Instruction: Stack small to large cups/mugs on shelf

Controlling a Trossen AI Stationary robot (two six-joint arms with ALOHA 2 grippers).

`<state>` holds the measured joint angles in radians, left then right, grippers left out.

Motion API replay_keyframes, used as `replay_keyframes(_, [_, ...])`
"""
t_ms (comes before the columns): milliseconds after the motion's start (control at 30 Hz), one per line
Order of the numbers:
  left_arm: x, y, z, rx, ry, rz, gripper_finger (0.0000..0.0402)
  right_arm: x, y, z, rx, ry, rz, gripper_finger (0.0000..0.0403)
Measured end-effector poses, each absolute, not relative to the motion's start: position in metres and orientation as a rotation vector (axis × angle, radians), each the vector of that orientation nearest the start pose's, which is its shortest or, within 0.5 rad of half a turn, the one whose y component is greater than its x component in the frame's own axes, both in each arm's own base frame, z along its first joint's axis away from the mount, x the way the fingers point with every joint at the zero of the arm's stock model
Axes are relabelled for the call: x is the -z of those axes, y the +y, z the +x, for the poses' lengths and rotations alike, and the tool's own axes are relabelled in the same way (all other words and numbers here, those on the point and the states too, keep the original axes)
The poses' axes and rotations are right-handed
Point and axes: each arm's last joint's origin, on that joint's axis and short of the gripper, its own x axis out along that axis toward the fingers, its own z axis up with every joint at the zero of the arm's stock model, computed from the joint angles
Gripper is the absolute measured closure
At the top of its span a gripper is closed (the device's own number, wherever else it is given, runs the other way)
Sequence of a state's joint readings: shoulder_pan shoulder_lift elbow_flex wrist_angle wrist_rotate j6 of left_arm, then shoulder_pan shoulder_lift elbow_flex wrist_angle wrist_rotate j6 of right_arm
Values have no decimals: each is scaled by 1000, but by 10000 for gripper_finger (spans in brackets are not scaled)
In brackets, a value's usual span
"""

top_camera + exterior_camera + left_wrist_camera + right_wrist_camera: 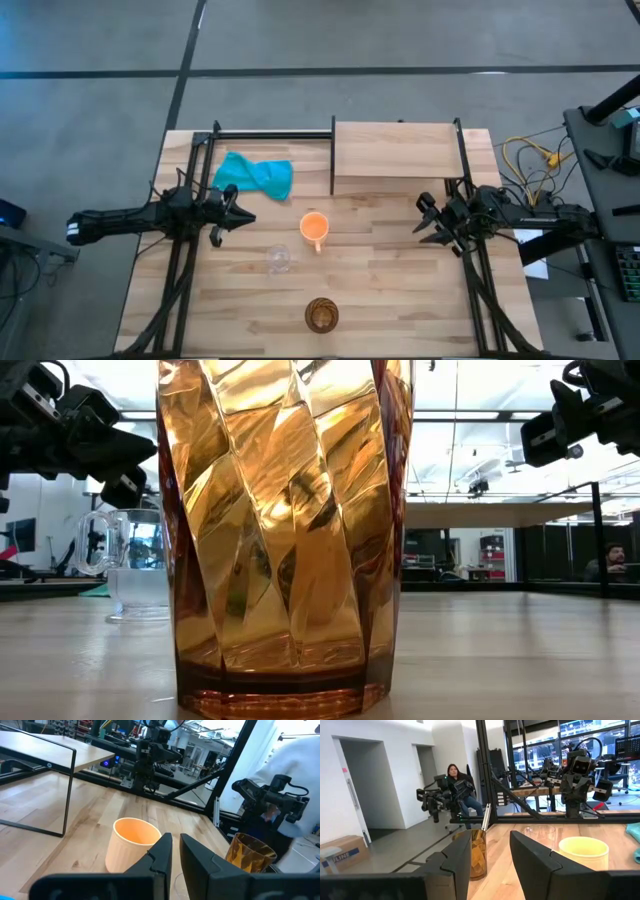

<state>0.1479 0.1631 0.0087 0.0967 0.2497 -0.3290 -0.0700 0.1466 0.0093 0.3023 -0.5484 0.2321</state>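
Left gripper [238, 214] hovers at table's 9 o'clock side, fingers [162, 851] nearly together with a thin gap, holding nothing. Teal cloth [256, 174] lies crumpled at 11 o'clock, just beside it.

Clear glass cup [280, 260]: small, see-through, with a handle in the low view [137, 562]; stands upright at about 8 o'clock from table centre. Orange mug [314, 227]: pale orange, round open mouth, handle pointing toward 6 o'clock; upright near table centre, apart from the glass. Brown cup [321, 315]: amber-brown, faceted translucent walls, tallest of the three; upright at 6 o'clock near the front edge, filling the low view [287, 530]. All three stand separately on the tabletop, none on the shelf.

Shelf [397, 149]: light wood board on black posts, at 1 o'clock, top bare. Right gripper [428, 219] hovers at 3 o'clock, fingers [533, 854] spread, gripping nothing.

Table [400, 300]: light butcher-block planks, black frame rails along both sides. Grey floor with dark seams around it. Yellow cables [530, 160] at right. Beyond: workshop, other robot rigs, a seated person [457, 782] by a white wall.
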Motion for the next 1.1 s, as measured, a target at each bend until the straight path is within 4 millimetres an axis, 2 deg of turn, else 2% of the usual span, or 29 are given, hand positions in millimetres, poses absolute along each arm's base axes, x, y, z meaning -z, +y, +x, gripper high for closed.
replay_keyframes(400, [-162,9,106,91,73,-340,380,-183,8,102,-491,-103,179,273])
replay_keyframes(500, [-163,9,106,91,73,-340,380,-183,5,103,-391,-116,188,273])
replay_keyframes(700, [-162,9,106,91,73,-340,380,-184,-2,105,-135,-138,430,273])
replay_keyframes(933, [-163,9,106,83,71,-335,380,-184,-4,105,-89,-156,452,273])
replay_keyframes(1100, [-163,9,106,72,69,-342,380,-191,-5,104,-58,-232,452,273])
